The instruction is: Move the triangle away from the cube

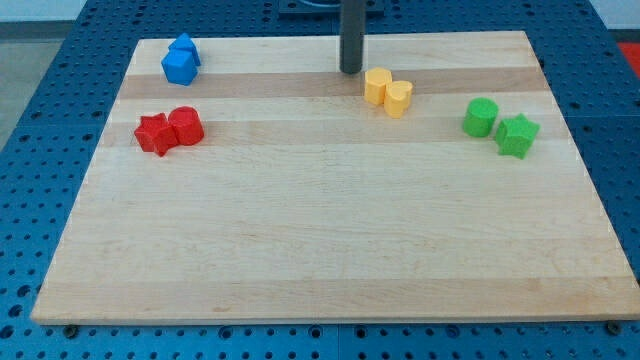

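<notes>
A blue cube (pixel 177 68) sits near the board's top left corner. A second blue block (pixel 186 46), which looks like the triangle, touches the cube's upper right side and is partly hidden behind it. My tip (pixel 351 70) rests on the board at the top centre, far to the right of both blue blocks and just left of the yellow blocks.
A red star (pixel 153 134) and a red cylinder (pixel 186 126) touch each other at the left. Two yellow blocks (pixel 377 85) (pixel 398 98) sit together right of my tip. A green cylinder (pixel 480 117) and a green star (pixel 517 135) are at the right. The wooden board (pixel 320 250) lies on a blue pegboard.
</notes>
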Robot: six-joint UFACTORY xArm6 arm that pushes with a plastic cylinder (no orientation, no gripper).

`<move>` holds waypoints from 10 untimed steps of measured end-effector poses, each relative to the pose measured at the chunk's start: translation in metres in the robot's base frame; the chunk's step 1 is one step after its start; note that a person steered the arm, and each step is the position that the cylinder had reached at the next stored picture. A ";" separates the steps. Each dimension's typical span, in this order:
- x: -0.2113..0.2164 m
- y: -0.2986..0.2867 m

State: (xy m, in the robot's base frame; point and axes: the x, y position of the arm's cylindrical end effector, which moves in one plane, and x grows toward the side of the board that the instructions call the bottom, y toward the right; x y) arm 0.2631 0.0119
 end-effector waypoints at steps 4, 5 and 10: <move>0.029 -0.112; 0.038 -0.143; 0.037 -0.307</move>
State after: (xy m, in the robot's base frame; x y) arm 0.3000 -0.2955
